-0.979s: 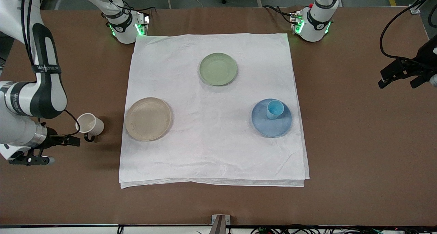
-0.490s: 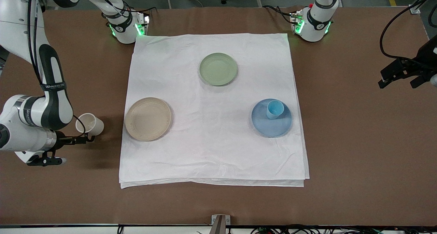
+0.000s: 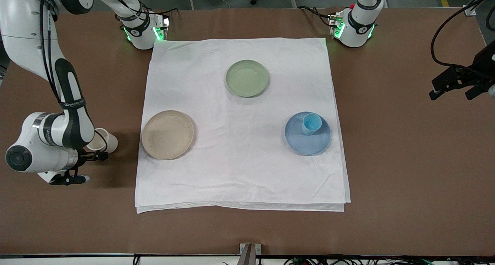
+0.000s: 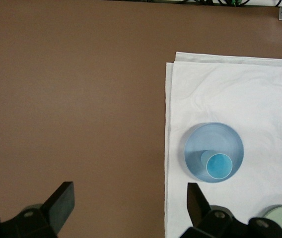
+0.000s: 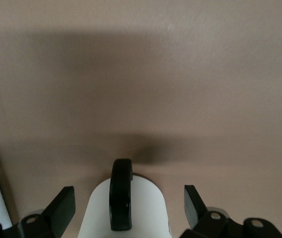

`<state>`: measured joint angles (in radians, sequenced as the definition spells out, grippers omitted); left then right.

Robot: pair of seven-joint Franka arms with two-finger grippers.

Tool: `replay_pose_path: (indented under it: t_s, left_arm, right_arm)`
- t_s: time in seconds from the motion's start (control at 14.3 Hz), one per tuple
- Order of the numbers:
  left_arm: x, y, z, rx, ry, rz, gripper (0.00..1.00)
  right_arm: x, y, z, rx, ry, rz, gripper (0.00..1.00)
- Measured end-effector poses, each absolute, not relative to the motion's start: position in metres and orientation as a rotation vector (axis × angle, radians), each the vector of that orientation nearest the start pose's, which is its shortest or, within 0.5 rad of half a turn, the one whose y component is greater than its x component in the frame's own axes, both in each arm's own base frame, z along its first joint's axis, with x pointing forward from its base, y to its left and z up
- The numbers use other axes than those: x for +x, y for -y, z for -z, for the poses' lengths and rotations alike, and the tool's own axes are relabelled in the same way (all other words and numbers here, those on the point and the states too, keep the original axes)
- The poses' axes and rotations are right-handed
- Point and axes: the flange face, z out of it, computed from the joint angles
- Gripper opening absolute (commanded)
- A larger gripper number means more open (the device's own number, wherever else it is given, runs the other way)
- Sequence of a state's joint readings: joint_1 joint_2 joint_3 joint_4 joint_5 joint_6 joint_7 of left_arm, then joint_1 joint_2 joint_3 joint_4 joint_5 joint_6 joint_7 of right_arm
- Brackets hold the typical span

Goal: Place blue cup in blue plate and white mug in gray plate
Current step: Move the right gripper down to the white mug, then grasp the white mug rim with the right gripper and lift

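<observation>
Our right gripper [image 3: 101, 156] has closed in, fingers spread around the white mug [image 3: 103, 141] on the brown table [image 3: 406, 160] beside the gray plate [image 3: 167, 134]. Our left gripper [image 3: 454, 88] waits open; blue cup [image 3: 311, 123] sits on blue plate [image 3: 308, 134].

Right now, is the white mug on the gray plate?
No, the white mug sits on bare table beside the gray plate, between the right gripper's open fingers.
</observation>
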<state>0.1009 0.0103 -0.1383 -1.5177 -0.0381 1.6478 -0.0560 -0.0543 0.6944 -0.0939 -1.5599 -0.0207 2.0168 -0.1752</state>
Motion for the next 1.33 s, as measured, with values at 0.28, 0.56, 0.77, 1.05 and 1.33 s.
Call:
replay_pose_path:
  t_s: [0.28, 0.56, 0.77, 1.05, 1.33]
  left_arm:
    - [0.565, 0.024, -0.651, -3.181, 0.032, 0.187, 1.0]
    - [0.566, 0.024, -0.651, -3.181, 0.033, 0.187, 1.0]
    - [0.566, 0.024, -0.651, -3.181, 0.033, 0.186, 1.0]
    - [0.566, 0.024, -0.65, -3.181, 0.034, 0.184, 1.0]
    - [0.567, 0.024, -0.648, -3.182, 0.035, 0.177, 1.0]
  right_arm:
    - [0.663, 0.091, -0.212, -3.149, 0.093, -0.425, 0.64]
    - [0.661, 0.091, -0.204, -3.148, 0.095, -0.429, 0.62]
    - [0.661, 0.091, -0.197, -3.15, 0.097, -0.423, 0.62]
    - [0.661, 0.091, -0.195, -3.151, 0.098, -0.42, 0.23]
    - [0.662, 0.091, -0.196, -3.144, 0.087, -0.414, 0.0]
